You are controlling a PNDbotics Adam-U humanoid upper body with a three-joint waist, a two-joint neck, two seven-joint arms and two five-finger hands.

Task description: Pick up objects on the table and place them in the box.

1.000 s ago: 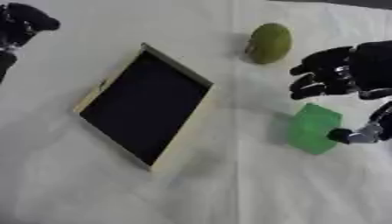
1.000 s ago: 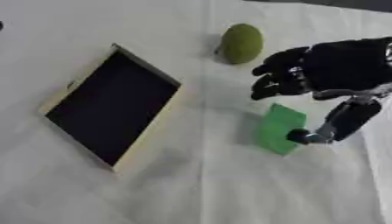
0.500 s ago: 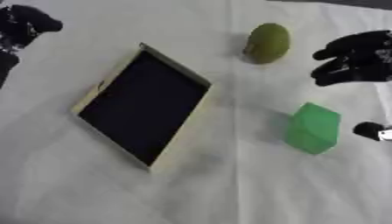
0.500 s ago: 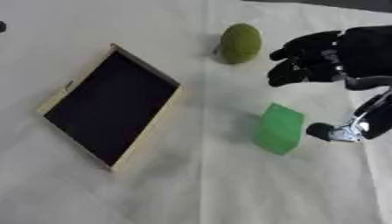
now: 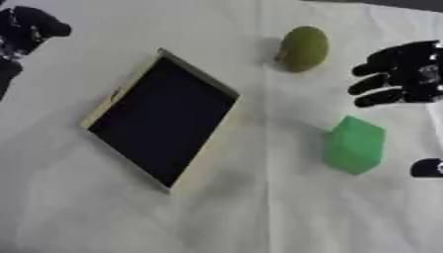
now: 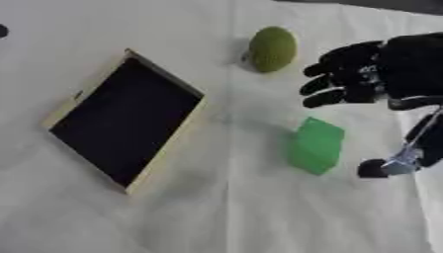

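The right hand [image 6: 376, 76] hangs with fingers spread and thumb wide apart, holding and touching nothing. A second ago its fingers and thumb bracketed the green block [image 6: 315, 145]; it has since drawn back toward the right edge, leaving the block where it was on the white table [image 6: 225, 212]. The olive-green fruit [image 6: 273, 48] lies beyond the block, and the box [image 6: 61, 106] (dark inside, pale rim) sits well to the left. The left hand [image 5: 30, 30] shows at the upper left corner, fingers curled, holding nothing.
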